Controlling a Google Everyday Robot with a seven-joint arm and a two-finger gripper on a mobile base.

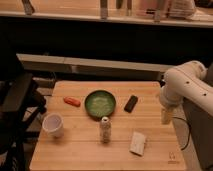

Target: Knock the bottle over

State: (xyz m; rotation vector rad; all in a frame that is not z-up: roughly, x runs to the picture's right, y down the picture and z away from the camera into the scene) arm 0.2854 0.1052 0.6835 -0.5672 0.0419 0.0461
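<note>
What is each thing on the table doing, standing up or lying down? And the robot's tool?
Bottle: standing upright, not knocked over.
Cup: upright, mouth up.
Bowl: right way up.
Orange thing: lying flat.
Black thing: lying flat.
White block: lying flat.
Tool: pointing down at the right edge of the table, away from the bottle.

Bottle [105, 129] standing upright near the middle of the table [75, 155].
I see a small, slim, pale cylinder with a white cap and a speckled greenish-white label. It stands straight on the wood, just on the camera side of the green bowl [100, 103], between the white cup [53, 125] and the flat white block [138, 143], touching neither. My hand [166, 116] hangs well apart from it, at the table's right edge.
</note>
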